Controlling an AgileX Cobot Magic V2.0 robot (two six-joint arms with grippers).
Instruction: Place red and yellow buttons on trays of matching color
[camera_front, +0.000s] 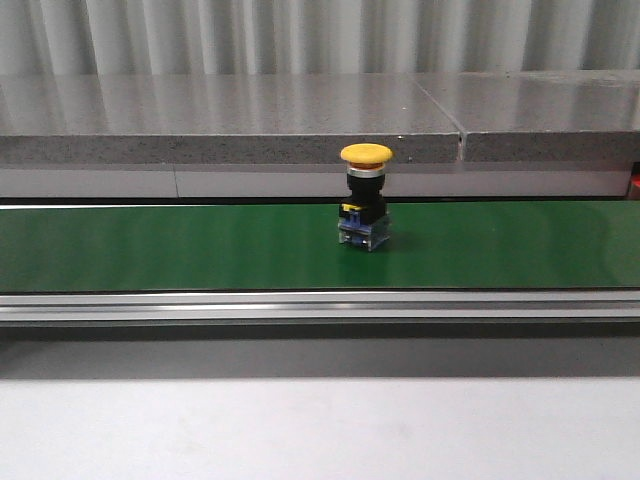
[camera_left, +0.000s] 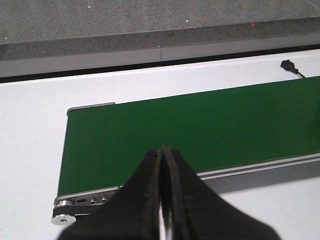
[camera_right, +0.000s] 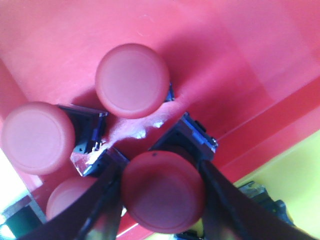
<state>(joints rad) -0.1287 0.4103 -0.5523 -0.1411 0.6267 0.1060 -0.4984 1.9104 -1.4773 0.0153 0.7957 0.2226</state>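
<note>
A yellow button (camera_front: 365, 154) with a black and blue base stands upright on the green belt (camera_front: 150, 245) in the front view; neither gripper shows there. In the right wrist view, my right gripper (camera_right: 160, 172) is shut on a red button (camera_right: 164, 192), its fingers (camera_right: 100, 200) on both sides of the cap, over the red tray (camera_right: 225, 55). Three more red buttons (camera_right: 132, 80) stand on that tray close by. A corner of the yellow tray (camera_right: 295, 170) shows beside it. My left gripper (camera_left: 162, 160) is shut and empty above the near edge of the belt's end (camera_left: 150, 130).
A grey stone ledge (camera_front: 250, 120) runs behind the belt. The belt's metal rail (camera_front: 320, 305) and a white table (camera_front: 320, 430) lie in front. A dark button base (camera_right: 260, 197) sits on the yellow tray. A black cable end (camera_left: 290, 65) lies beyond the belt.
</note>
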